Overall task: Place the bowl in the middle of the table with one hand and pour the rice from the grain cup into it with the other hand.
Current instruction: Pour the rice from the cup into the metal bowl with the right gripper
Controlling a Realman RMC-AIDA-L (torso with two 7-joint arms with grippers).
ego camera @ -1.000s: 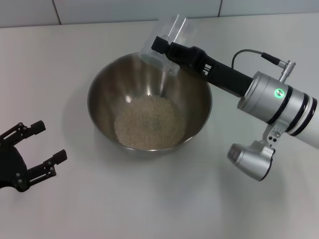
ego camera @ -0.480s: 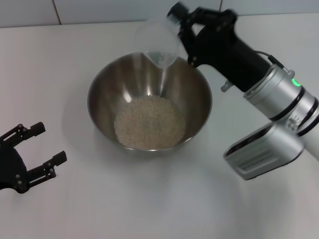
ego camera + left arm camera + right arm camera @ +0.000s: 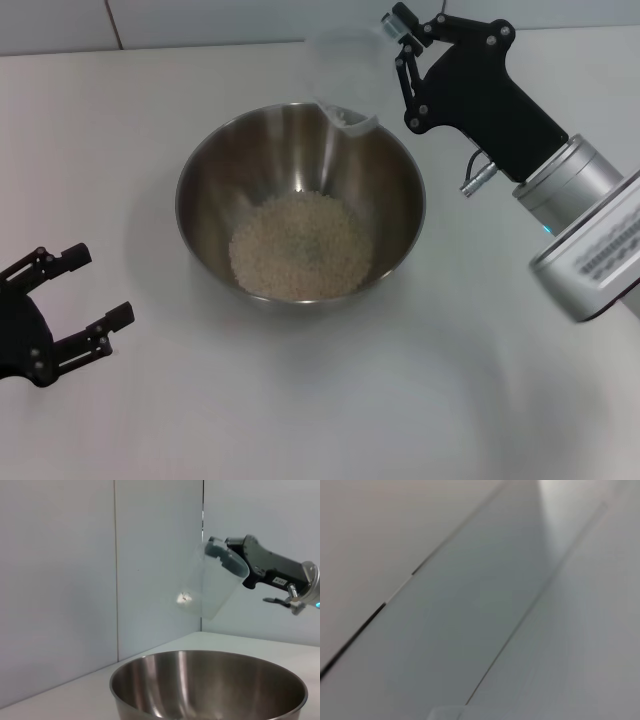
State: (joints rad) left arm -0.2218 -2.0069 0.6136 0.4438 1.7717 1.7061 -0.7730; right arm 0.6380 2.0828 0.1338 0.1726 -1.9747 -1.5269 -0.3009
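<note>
Bowl (image 3: 300, 205), steel, mid tabletop (image 3: 300, 400), holding rice (image 3: 302, 245). Grain cup (image 3: 345, 82), tilted above the bowl's far rim, clamped in right pincer (image 3: 400, 50); few grains inside. Left pincer (image 3: 85, 290), fingers spread, empty, near left.

Readable text: none in any view.
Right arm (image 3: 590, 235): the grey housing in the head view bears rows of small print, too fine to read.
Right gripper (image 3: 272, 572): the left wrist view shows a small white label on the black body; its characters cannot be made out.
Cup (image 3: 212, 582): no print or scale marks visible.
Bowl (image 3: 300, 205): no stamp or brand visible.
Bench (image 3: 300, 400): plain, no markings.
</note>
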